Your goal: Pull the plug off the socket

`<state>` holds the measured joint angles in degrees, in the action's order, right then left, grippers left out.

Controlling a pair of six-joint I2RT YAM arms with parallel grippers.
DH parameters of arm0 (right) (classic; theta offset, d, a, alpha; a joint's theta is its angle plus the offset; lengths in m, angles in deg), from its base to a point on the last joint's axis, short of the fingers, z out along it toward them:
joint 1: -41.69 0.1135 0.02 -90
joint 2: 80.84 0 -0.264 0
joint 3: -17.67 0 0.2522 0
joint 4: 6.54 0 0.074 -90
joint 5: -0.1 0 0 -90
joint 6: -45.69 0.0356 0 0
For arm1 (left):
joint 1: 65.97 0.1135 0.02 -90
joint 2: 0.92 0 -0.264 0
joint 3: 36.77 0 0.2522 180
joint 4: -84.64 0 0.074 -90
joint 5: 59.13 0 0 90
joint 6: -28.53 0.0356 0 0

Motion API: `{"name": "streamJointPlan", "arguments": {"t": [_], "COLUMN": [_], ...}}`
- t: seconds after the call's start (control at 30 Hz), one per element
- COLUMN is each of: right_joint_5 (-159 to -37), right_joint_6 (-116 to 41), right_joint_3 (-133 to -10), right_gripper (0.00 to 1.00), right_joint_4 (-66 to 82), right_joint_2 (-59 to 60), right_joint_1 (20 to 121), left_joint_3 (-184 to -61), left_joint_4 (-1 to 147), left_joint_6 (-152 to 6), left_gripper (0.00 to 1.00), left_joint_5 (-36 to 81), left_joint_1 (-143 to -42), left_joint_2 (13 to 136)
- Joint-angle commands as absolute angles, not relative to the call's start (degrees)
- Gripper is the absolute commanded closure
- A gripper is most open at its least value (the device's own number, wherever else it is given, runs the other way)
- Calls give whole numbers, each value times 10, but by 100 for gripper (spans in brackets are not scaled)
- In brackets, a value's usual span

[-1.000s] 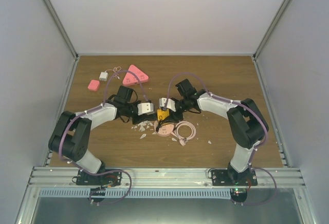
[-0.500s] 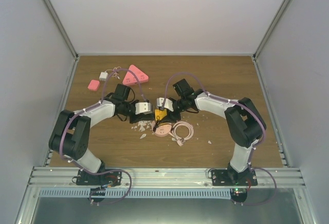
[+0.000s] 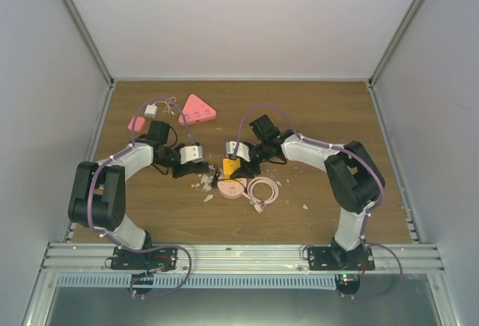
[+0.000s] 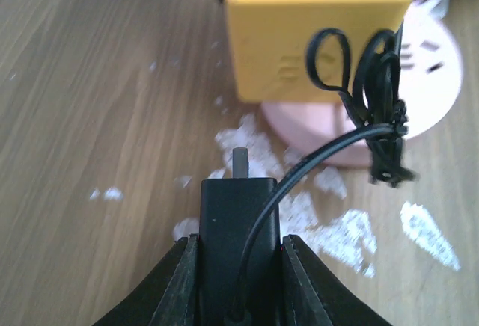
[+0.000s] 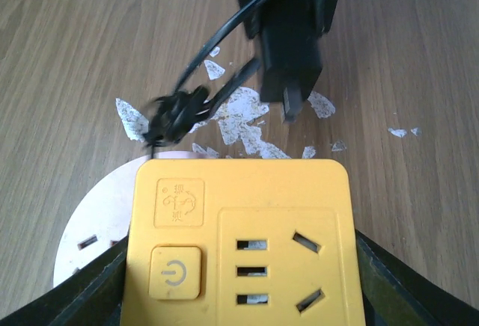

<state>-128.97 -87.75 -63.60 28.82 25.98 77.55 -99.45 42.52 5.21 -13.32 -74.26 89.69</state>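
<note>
The black plug (image 4: 239,251) is clamped between the jaws of my left gripper (image 4: 239,240), its metal prong (image 4: 240,161) bare and pointing at the socket. The yellow socket (image 5: 243,244) is held on both sides by my right gripper (image 5: 239,274), and its slots are empty. In the right wrist view the plug (image 5: 290,42) hangs a short way off the socket with a gap between them. Its black cable bundle (image 4: 382,117) dangles beside the socket (image 4: 318,34). From above, the left gripper (image 3: 193,154) and the socket (image 3: 230,167) stand apart.
A round pink socket (image 3: 233,188) lies under the yellow one, with a coiled pink cable (image 3: 263,190) to its right. White flecks (image 3: 203,185) litter the wood. At the back left lie a pink triangle (image 3: 197,108), a white plug (image 3: 152,111) and a small pink block (image 3: 136,123).
My left gripper has drawn back to the left with the plug, opening a gap to the socket. The right gripper and the yellow socket have shifted slightly left.
</note>
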Motion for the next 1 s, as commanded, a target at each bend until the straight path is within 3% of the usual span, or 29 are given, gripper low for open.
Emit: {"name": "streamJointPlan", "arguments": {"t": [0.0,0.23,0.97], "right_joint_5": [-1197,-1200,-1208], "right_joint_6": [-879,-879,-884], "right_joint_3": [-607,-609,-612], "right_gripper": [99,99,99], "right_joint_4": [398,400,402], "right_joint_2": [298,299,298], "right_joint_1": [764,764,764], "left_joint_3": [-1000,-1015,-1110], "left_joint_4": [415,384,350], "left_joint_6": [89,102,121], "left_gripper": [97,97,95], "left_joint_5": [-102,-122,-95], "left_joint_1": [-721,-663,-331], "left_joint_2": [877,869,931]}}
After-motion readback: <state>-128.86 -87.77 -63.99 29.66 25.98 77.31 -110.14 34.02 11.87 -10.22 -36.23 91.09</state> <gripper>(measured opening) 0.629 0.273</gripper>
